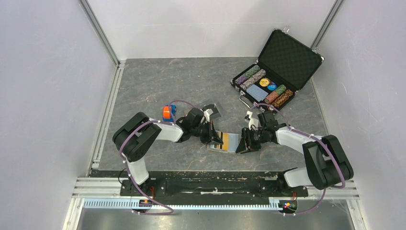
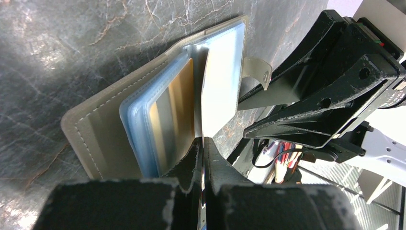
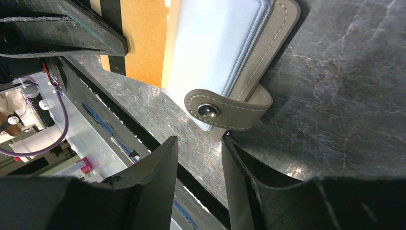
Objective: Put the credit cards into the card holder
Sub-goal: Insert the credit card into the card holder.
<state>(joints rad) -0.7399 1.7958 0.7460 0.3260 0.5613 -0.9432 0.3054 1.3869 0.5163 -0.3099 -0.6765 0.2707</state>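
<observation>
The grey-taupe card holder (image 1: 231,142) lies open on the table between both arms, its pale blue sleeves (image 3: 215,43) showing. An orange credit card (image 1: 218,139) with a black stripe sits partly in the sleeves on the holder's left half (image 2: 95,139). My left gripper (image 2: 203,143) is shut on the card's thin near edge (image 2: 179,105). My right gripper (image 3: 200,143) stands open just off the holder's right side, nothing between its fingers. Its right fingertip (image 3: 234,153) touches the end of the snap strap (image 3: 225,110). No black credit cards are in view.
An open black poker-chip case (image 1: 275,67) with chips and a blue deck stands at the back right. A small clear tray (image 1: 213,111) and an orange-and-blue object (image 1: 167,113) lie just behind the left arm. The front rail runs close below the holder.
</observation>
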